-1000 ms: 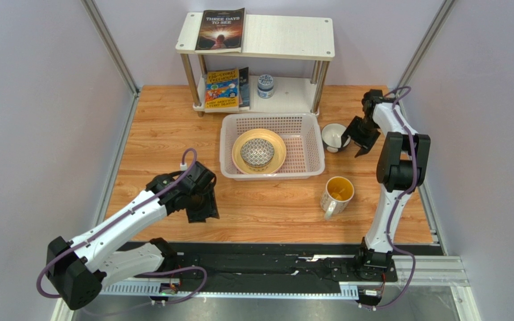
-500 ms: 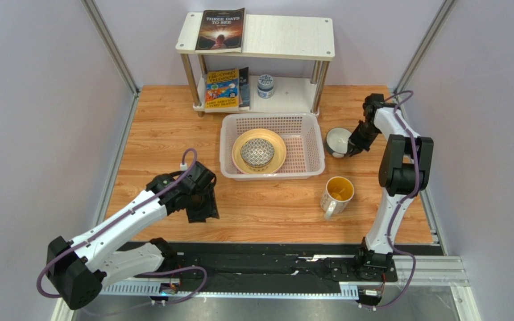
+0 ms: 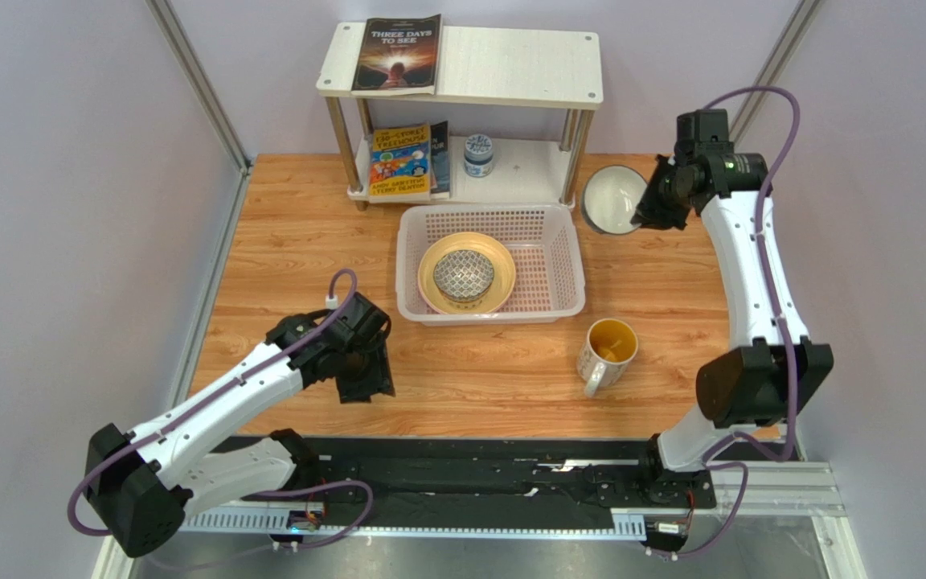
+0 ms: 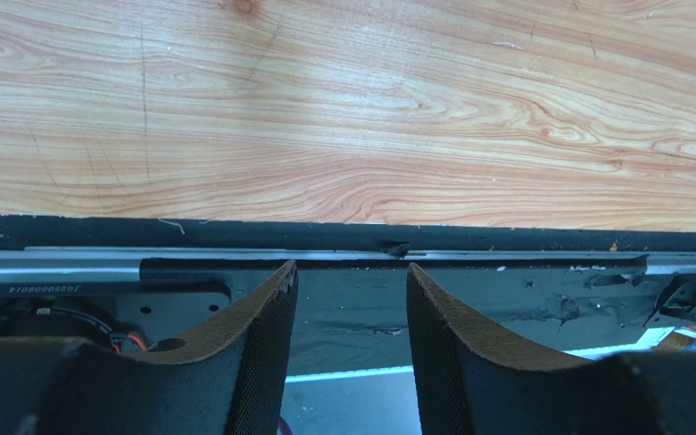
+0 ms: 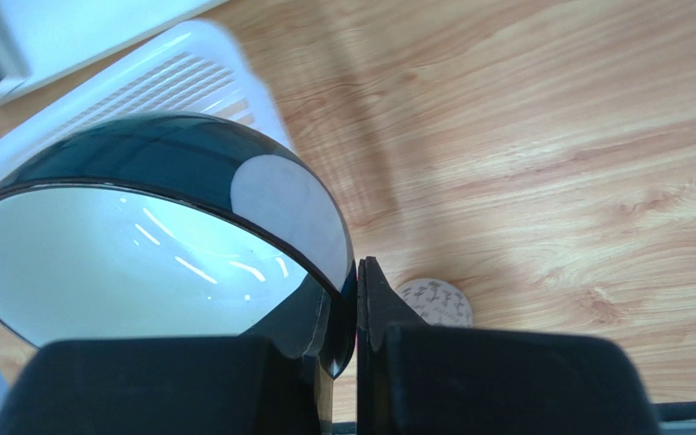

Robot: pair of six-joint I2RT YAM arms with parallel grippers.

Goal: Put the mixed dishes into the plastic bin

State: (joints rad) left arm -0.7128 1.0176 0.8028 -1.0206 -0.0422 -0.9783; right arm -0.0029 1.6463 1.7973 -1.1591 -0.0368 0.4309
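White bowl hangs tilted from the outstretched right tool.

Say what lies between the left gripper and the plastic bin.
Only bare wooden table separates the left gripper and plastic bin; top external view shows it.

Left end effector parted, right end effector clamped, raised

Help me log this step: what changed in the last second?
The right gripper closed on the rim of the white-lined bowl and lifted it off the table beside the plastic bin, carrying it toward the shelf. The left gripper, the mug, and the yellow plate and grey bowl in the bin stayed put.
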